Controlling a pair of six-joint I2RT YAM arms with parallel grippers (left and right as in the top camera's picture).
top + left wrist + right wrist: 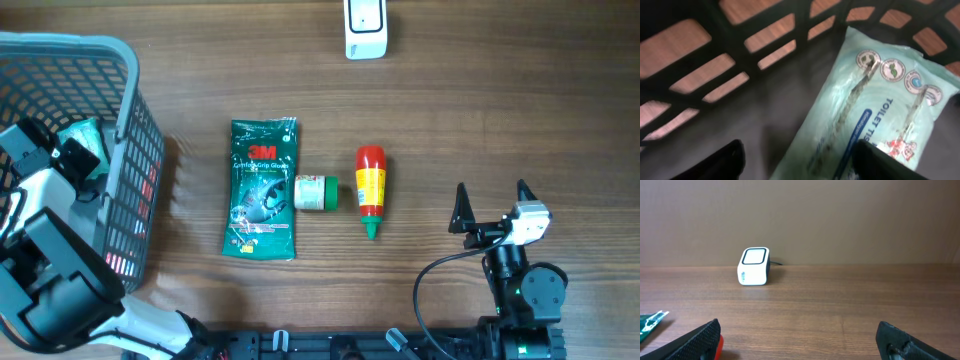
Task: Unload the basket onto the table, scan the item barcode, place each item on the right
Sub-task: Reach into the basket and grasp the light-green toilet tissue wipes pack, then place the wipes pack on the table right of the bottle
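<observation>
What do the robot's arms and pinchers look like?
Both arms are chunky, in black and white parts. The right arm has round black joints, a small white block by its wrist and a thin black cable curling beside it. The right gripper has two pointed black fingers. The left gripper has dark fingers too.

The glove packet [262, 190] lay mid-surface [450, 100]. A small jar [315, 192] touched it at its 3 o'clock. A bottle [371, 190] lay just beside the jar, again at 3 o'clock, tip toward 6 o'clock. The scanner [365, 28] stood well apart, at the bottle's 12 o'clock. The basket [128, 130] sat at the packet's 9 o'clock, with a tissue pack [875, 100] on its floor. The right hand [492, 205] was at the bottle's 3 o'clock.
</observation>
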